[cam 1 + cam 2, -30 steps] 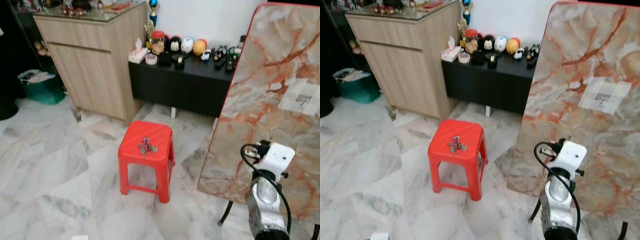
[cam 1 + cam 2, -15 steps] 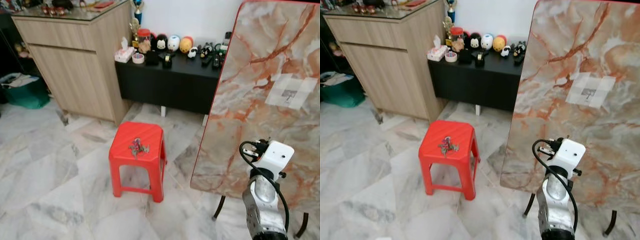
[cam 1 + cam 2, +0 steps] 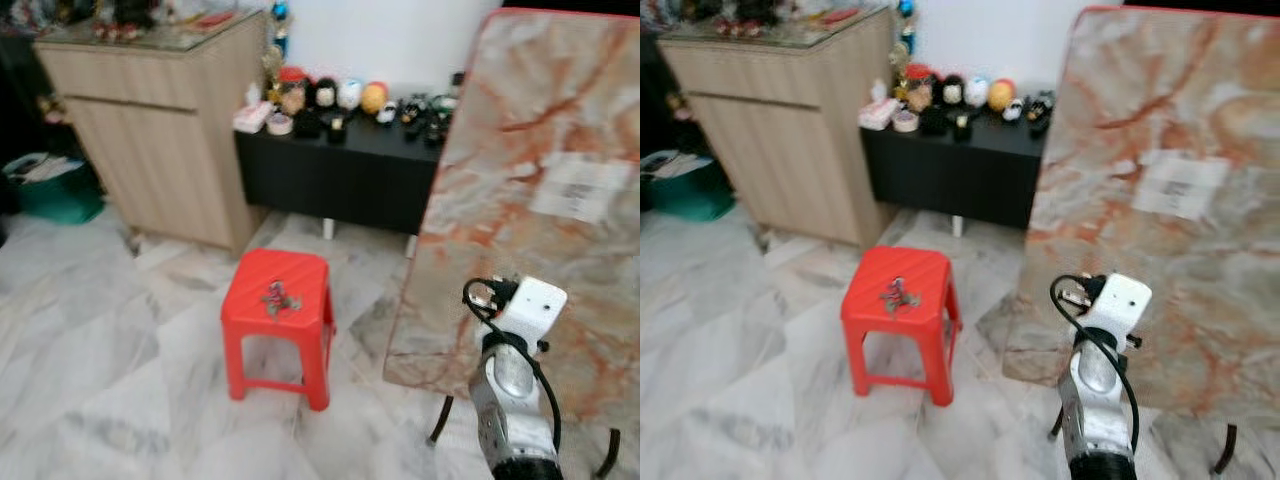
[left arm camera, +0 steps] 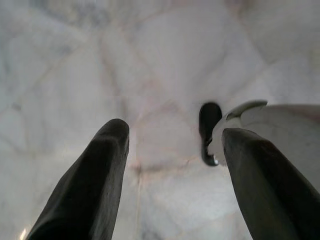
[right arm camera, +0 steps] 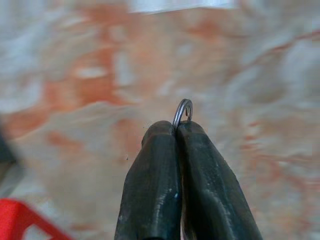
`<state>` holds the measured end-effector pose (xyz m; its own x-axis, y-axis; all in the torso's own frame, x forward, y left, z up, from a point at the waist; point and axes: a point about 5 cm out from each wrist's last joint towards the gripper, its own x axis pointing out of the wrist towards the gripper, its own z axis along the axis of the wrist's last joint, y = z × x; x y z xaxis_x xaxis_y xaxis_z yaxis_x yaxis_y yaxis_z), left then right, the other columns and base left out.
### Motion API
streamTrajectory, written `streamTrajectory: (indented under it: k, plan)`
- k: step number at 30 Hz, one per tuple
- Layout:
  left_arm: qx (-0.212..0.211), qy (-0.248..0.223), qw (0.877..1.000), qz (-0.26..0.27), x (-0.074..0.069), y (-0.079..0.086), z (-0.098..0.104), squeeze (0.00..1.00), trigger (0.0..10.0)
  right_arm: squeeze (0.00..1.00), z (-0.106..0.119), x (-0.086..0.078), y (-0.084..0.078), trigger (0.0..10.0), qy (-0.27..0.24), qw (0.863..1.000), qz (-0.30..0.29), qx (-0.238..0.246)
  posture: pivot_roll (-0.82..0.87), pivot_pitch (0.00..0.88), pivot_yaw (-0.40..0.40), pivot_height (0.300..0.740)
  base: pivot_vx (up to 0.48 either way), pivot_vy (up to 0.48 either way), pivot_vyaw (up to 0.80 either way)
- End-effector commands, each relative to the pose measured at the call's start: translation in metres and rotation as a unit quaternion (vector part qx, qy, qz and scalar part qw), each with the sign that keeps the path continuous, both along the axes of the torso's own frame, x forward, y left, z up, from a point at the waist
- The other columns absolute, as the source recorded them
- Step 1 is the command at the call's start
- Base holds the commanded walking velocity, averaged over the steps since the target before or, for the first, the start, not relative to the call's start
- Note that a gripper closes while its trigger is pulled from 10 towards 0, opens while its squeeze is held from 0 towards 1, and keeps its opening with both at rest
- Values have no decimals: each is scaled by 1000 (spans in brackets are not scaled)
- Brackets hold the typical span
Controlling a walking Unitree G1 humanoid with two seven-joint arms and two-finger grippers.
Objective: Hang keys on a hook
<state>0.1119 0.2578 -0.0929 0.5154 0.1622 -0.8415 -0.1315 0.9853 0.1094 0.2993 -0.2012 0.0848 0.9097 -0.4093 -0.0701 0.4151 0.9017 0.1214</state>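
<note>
On the red plastic stool at the middle of the marble floor, I saw the bunch of keys lying on the seat, well apart from both of my arms. To the right of the stool stood a marble-patterned tabletop, tipped up on its edge, with a pale square patch on its upper part; whether a hook sat on that patch I could not tell through the blur. My right arm was raised at the near right in front of that slab. Its wrist camera showed the right gripper with both black fingers pressed together, pinching a small metal ring that poked out above the tips. The left gripper pointed down at the floor, its fingers spread wide with nothing between them. Far behind the stool I saw a black low bench crowded with small figurines, and a wooden cabinet to its left.
</note>
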Motion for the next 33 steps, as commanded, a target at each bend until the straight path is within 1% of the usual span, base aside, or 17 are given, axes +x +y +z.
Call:
streamTrajectory:
  k: [1, 3, 5, 6, 7, 11, 13, 16, 18, 22, 24, 26, 27, 30, 32, 33]
  plan:
    - [-8, -7, 1000, -5, 9, -9, 0, 0, 10000, 0, 9, 6, 4, 10000, -15, 1000, 8, -1, 5, 0, -44, 740, 289, 0, 0]
    - [-8, -8, 1000, -6, 11, -10, 0, 0, 10000, 0, 9, 6, 5, 10000, -17, 1000, 10, -2, 6, 0, -45, 740, 292, 0, 0]
    - [-14, -14, 1000, -12, 19, -24, -1, 0, 10000, 0, 7, 7, 7, 10000, -9, 1000, 12, 1, 13, 0, -49, 740, 294, 0, 0]
    - [-14, -14, 1000, -12, 19, -24, -1, 0, 10000, 0, 7, 7, 7, 10000, -9, 1000, 12, 1, 13, 0, -49, 740, 296, 0, 0]
    - [-15, -16, 1000, -14, 23, -29, -1, 0, 10000, 0, 7, 6, 7, 10000, -9, 1000, 12, 3, 13, 0, -49, 740, 296, 0, 0]
    - [-17, -17, 1000, -17, 26, -34, -1, 0, 10000, 0, 7, 6, 7, 10000, -8, 1000, 12, 3, 12, 0, -48, 740, 295, 0, 0]
    - [-10, -10, 999, -32, 28, -38, -2, 0, 10000, 0, 8, 6, 7, 10000, -10, 1000, 10, 6, 11, 0, -47, 740, 0, 0, 0]
    - [-15, -11, 1000, -25, 28, -39, -2, 0, 10000, 0, 8, 6, 8, 10000, -12, 1000, 7, 7, 13, 0, -48, 740, 0, 0, 0]
    - [-13, -11, 1000, -24, 26, -36, -2, 0, 10000, 0, 9, 5, 8, 10000, -14, 1000, 4, 7, 14, 0, -49, 740, 0, 0, 0]
    - [-7, -7, 1000, -16, 17, -20, -1, 0, 10000, 0, 10, 4, 9, 10000, -16, 1000, 0, 6, 14, 0, -49, 740, 0, 0, 0]
    - [-6, -7, 1000, -14, 15, -18, -1, 0, 10000, 0, 10, 4, 9, 10000, -16, 1000, 0, 6, 14, 0, -49, 740, 0, 0, 0]
    - [-2, -3, 1000, -10, 9, -5, 1, 0, 10000, 0, 13, 2, 7, 10000, -25, 1000, -13, 15, 17, 0, -53, 740, 0, 0, 0]
    - [-2, -3, 1000, -9, 8, -3, 1, 0, 10000, 0, 13, 1, 7, 10000, -26, 999, -15, 16, 17, 0, -53, 740, 0, 0, 0]
    - [-2, -3, 1000, -8, 7, -2, 1, 0, 10000, 0, 15, 1, 6, 10000, -27, 999, -16, 15, 14, 0, -53, 740, 0, 0, 0]
    - [-6, -2, 1000, -12, 5, -10, -2, 0, 10000, 0, 16, 0, 7, 10000, -28, 999, -16, 15, 14, 0, -54, 740, 0, 0, 0]
    - [-13, -1, 1000, -18, 3, -25, -6, 0, 10000, 0, 17, -1, 8, 10000, -30, 999, -17, 16, 14, 0, -54, 740, 0, 0, 0]
